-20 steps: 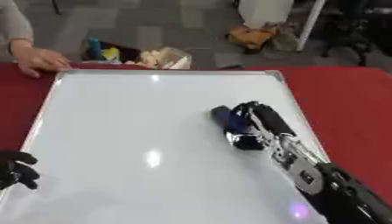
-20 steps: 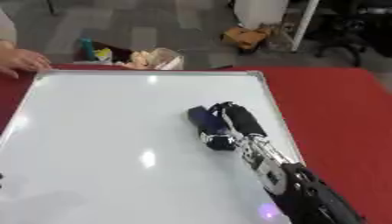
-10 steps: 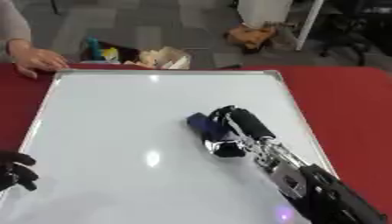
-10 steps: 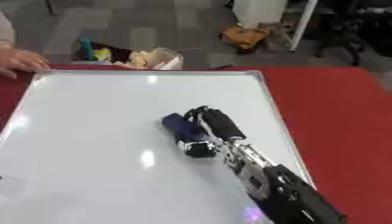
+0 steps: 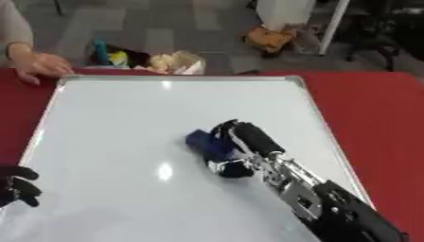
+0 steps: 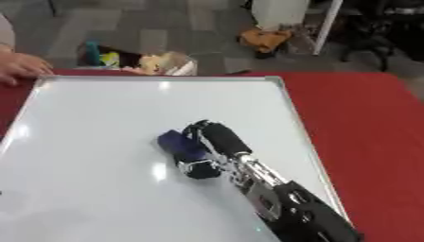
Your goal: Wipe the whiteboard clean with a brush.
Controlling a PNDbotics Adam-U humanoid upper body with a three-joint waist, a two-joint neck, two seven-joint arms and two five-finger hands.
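the robot's right hand (image 5: 240, 144) curls its fingers round a dark blue brush (image 5: 207, 143), pressed on the whiteboard (image 5: 124, 118) near its middle. the left hand (image 5: 16, 184) sits at the board's left edge, fingers apparently curled on nothing. a person's hand (image 5: 39, 64) rests at the far left corner.

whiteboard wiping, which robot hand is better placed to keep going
Right. The right robot hand is curled round the blue brush mid-whiteboard; the left robot hand sits at the board's lower left edge, holding nothing.
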